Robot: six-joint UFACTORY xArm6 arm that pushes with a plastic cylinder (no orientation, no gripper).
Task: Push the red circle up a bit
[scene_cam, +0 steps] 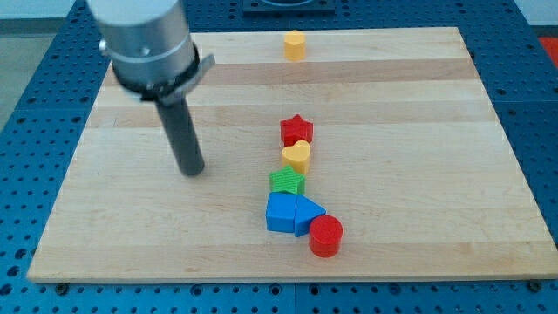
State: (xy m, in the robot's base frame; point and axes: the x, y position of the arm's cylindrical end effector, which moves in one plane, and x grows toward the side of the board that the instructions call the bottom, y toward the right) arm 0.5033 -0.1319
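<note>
The red circle (326, 235) is a short red cylinder near the view's bottom, right of centre. It touches the lower right of a blue triangle (308, 213), which sits against a blue cube (281, 212). My tip (192, 171) is the lower end of a dark rod, well to the view's left of the blocks and a little higher than the red circle. It touches no block.
A column of blocks runs up from the blue ones: a green block (287, 181), a yellow heart (296, 155) and a red star (296, 130). A yellow hexagon (295, 44) sits near the board's top edge. The wooden board (418, 131) lies on a blue perforated table.
</note>
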